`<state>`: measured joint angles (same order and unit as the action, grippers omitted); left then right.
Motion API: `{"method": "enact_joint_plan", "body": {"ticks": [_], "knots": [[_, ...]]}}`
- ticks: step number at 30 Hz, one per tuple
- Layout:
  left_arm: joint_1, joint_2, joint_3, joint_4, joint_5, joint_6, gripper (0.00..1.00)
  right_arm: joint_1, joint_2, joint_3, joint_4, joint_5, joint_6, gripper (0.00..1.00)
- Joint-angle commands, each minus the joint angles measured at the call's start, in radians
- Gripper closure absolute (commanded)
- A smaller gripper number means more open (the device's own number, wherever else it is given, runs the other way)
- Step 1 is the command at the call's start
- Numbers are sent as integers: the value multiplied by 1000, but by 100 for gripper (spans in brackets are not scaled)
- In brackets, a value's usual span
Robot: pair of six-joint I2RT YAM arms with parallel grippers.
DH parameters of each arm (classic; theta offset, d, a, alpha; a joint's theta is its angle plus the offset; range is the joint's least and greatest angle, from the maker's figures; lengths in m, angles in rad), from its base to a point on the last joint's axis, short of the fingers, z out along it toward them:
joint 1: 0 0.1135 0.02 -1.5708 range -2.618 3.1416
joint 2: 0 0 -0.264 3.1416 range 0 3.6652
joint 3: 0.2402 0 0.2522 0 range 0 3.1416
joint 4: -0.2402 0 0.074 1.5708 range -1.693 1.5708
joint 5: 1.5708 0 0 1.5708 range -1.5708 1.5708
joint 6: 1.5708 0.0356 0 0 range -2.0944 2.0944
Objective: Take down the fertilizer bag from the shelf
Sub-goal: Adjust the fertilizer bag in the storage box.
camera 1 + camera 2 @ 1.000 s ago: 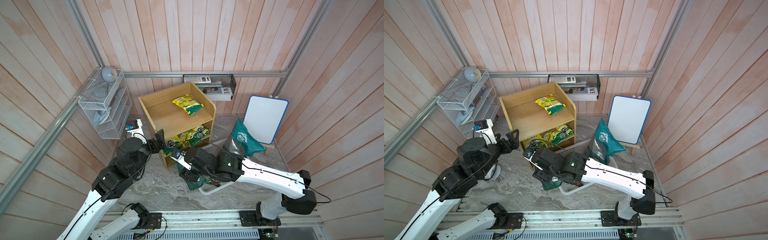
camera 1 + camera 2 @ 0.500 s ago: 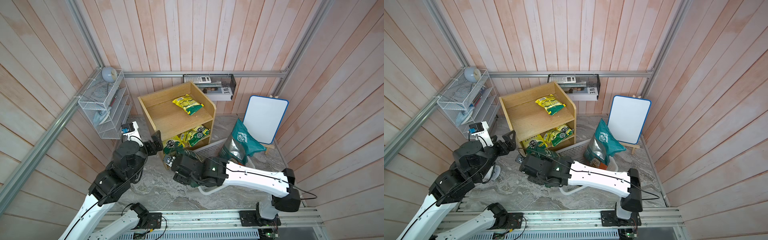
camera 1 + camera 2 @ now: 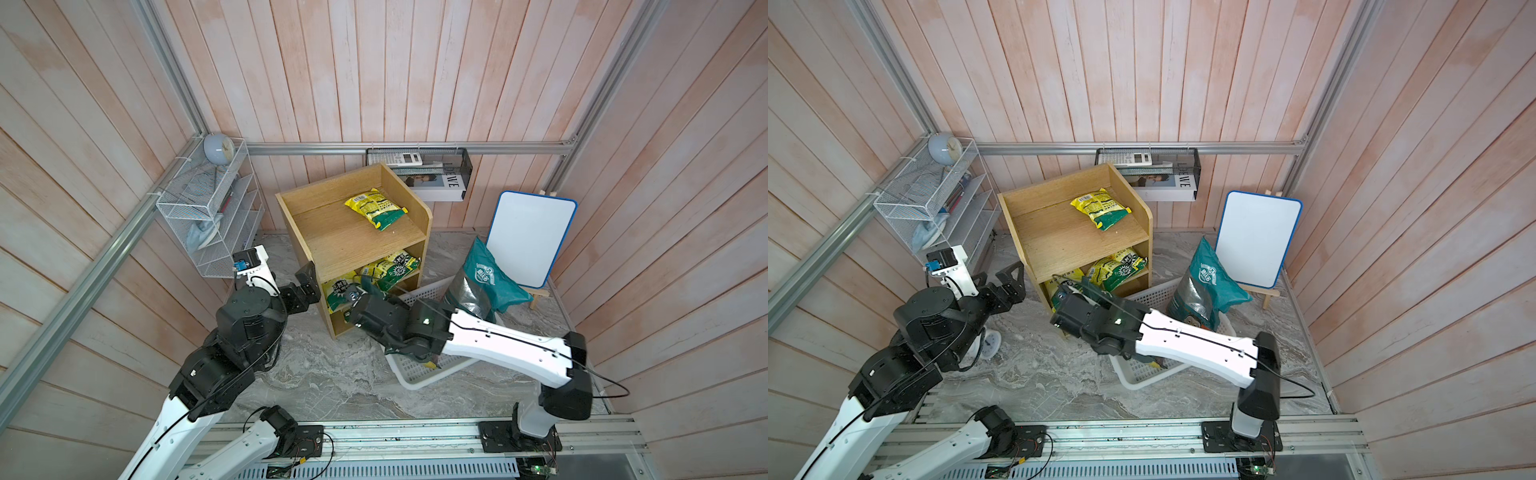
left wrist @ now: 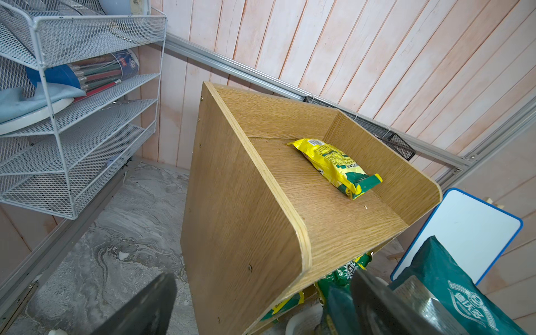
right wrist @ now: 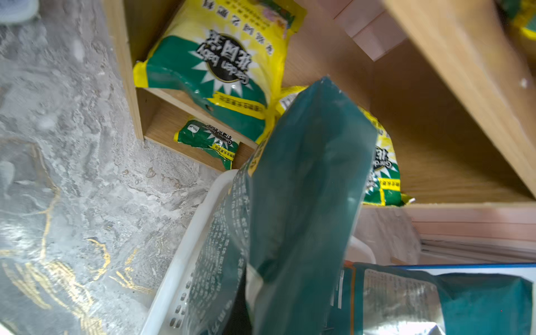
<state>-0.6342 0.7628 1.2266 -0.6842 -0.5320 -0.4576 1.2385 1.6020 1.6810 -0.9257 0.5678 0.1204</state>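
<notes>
wire rack (image 3: 208,208): white, on the left wall. Only the left wrist view shows its load plainly, a clear tube of pencils (image 4: 98,71) above a pale blue cloth (image 4: 32,97).
floor dial (image 3: 993,344): a small white round face on the marble beside the left arm, seen in a top view and hidden by the arm otherwise.
left gripper (image 3: 310,279): fingers (image 4: 150,301) spread wide and holding nothing, just beside the front edge of the shelf's left panel.
shelf (image 3: 332,243): light wood with three tiers, standing on the marble near the back wall.
top tier: one yellow-and-green fertilizer bag (image 3: 375,208) lies flat near the right panel. Both top views and the left wrist view show it; the right wrist view shows only a corner of it.
middle tier: two more fertilizer bags (image 5: 220,58), with their fronts overhanging the edge.
bottom tier: a small green packet (image 5: 207,139) at the front, plain only in the right wrist view.
right gripper (image 3: 362,291): at the front of the middle tier, jaws together and pinched on a dark green bag (image 5: 304,188). That bag covers the fingertips in the right wrist view. In both top views only its upper flap and a bit of its lower end stick out.
dark green bag: off the shelf, its lower part over the basket (image 3: 415,384) rim.
basket: white and perforated, on the floor just beside the shelf's front right corner, with the right arm across it.
teal bag (image 3: 486,282): large and upright at the basket's far end, just before the whiteboard (image 3: 528,237).
mesh tray (image 3: 467,166): black, on the back wall. Both top views show a calculator in it; the left wrist view shows only its end.
</notes>
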Motion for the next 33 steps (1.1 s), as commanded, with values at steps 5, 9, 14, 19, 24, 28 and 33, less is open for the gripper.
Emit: {"method": "enact_joint_plan", "body": {"ticks": [5,9,14,19,24,28,33], "knots": [[2,11,-4,21,1,-12,0,-411,-533,-389,406,-389,235,100],[3,27,0,23,8,-15,0,-616,-664,-520,406,-489,200,100],[2,50,19,23,22,-16,0,-808,-669,-689,441,-682,116,100],[2,50,30,9,19,-18,0,-860,-657,-787,513,-712,74,100],[2,45,37,2,4,-12,0,-875,-675,-800,515,-698,102,67],[2,50,45,2,7,-3,0,-875,-718,-741,484,-608,90,41],[2,64,52,6,28,7,0,-875,-718,-609,431,-581,33,31]]}}
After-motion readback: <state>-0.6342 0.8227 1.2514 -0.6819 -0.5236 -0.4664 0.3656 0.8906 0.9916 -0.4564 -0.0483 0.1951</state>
